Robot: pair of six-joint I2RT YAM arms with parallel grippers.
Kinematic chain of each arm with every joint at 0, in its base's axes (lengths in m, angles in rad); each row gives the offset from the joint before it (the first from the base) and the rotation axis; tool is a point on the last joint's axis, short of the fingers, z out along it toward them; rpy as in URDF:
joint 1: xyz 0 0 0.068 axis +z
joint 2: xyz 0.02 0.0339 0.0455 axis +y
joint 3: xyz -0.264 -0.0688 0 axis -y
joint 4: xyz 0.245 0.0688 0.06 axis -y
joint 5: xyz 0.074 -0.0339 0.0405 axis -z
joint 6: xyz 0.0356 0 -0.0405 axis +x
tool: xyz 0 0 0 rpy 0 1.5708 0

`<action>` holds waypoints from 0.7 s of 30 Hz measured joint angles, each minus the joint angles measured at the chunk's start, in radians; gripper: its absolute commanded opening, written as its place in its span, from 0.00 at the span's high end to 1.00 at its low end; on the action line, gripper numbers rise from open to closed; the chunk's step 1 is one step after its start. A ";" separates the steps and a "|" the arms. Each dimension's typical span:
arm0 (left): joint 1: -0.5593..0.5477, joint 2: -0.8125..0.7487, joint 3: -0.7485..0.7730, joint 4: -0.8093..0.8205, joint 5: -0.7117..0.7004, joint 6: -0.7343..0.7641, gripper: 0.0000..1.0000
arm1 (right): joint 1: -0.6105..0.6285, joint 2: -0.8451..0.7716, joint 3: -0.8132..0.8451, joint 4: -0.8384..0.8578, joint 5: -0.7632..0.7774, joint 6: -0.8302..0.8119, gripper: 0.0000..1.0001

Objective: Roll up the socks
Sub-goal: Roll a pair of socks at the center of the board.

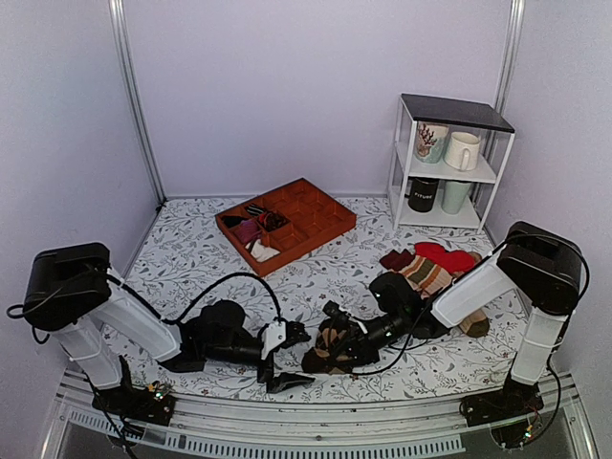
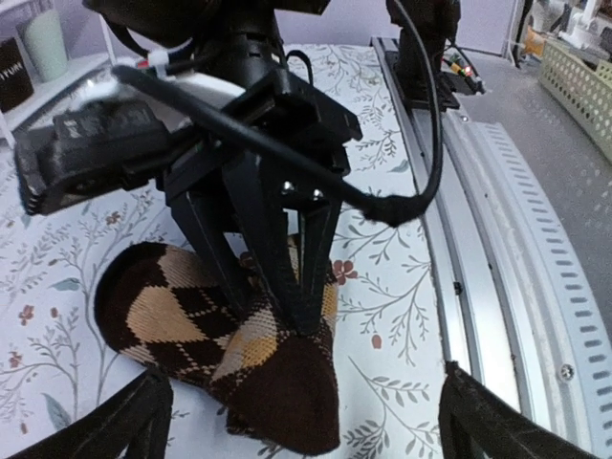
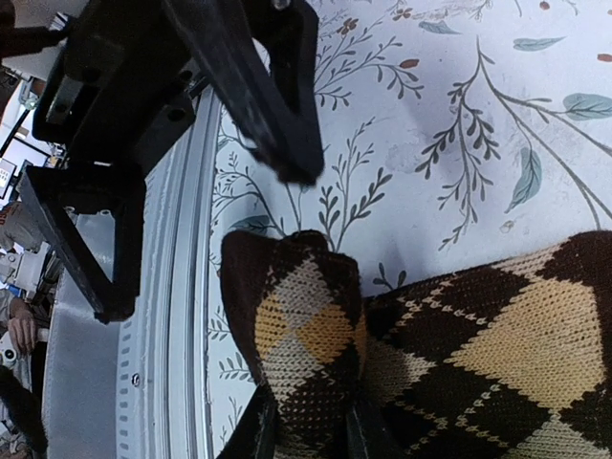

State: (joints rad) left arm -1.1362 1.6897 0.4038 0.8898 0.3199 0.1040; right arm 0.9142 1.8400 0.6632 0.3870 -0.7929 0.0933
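The dark brown argyle socks lie bunched near the table's front edge, between the two arms. My right gripper is shut on a folded end of them; in the right wrist view its fingers pinch the argyle fabric. In the left wrist view the socks lie on the cloth with the right gripper's fingers clamped on their brown toe end. My left gripper is open and empty just left of the socks; its fingertips sit wide apart at that view's bottom corners.
A red-brown compartment tray with small bundles stands at the back. A white shelf with mugs stands back right. A pile of red, striped and beige socks lies at the right. The metal front rail is close to the socks.
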 measured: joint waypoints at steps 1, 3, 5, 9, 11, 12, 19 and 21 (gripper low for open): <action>-0.003 -0.018 -0.017 0.016 -0.018 0.001 0.01 | 0.000 0.000 0.001 -0.003 -0.002 0.000 0.82; -0.005 -0.050 -0.035 0.033 -0.056 0.001 0.01 | -0.001 0.000 0.003 -0.008 -0.002 0.000 0.82; -0.005 -0.067 -0.035 0.041 -0.085 -0.002 0.00 | -0.001 0.000 0.006 -0.014 -0.002 0.000 0.82; -0.005 -0.122 -0.085 0.142 -0.133 -0.012 0.01 | -0.001 0.000 0.012 -0.027 -0.002 -0.001 0.82; -0.005 -0.127 -0.130 0.247 -0.184 -0.021 0.01 | -0.001 0.000 0.014 -0.031 -0.002 -0.001 0.82; -0.006 -0.115 -0.153 0.315 -0.230 -0.044 0.01 | -0.001 0.000 0.017 -0.036 -0.003 -0.002 0.82; 0.005 0.058 -0.266 0.619 -0.259 -0.125 0.28 | -0.002 0.000 0.033 -0.061 -0.003 -0.004 0.82; 0.001 0.052 -0.249 0.600 -0.220 -0.127 0.23 | -0.002 0.000 0.034 -0.067 -0.003 -0.005 0.82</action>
State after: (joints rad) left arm -1.1351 1.7416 0.1547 1.4899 0.1001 -0.0231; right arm 0.9127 1.8397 0.6975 0.3199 -0.7959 0.0883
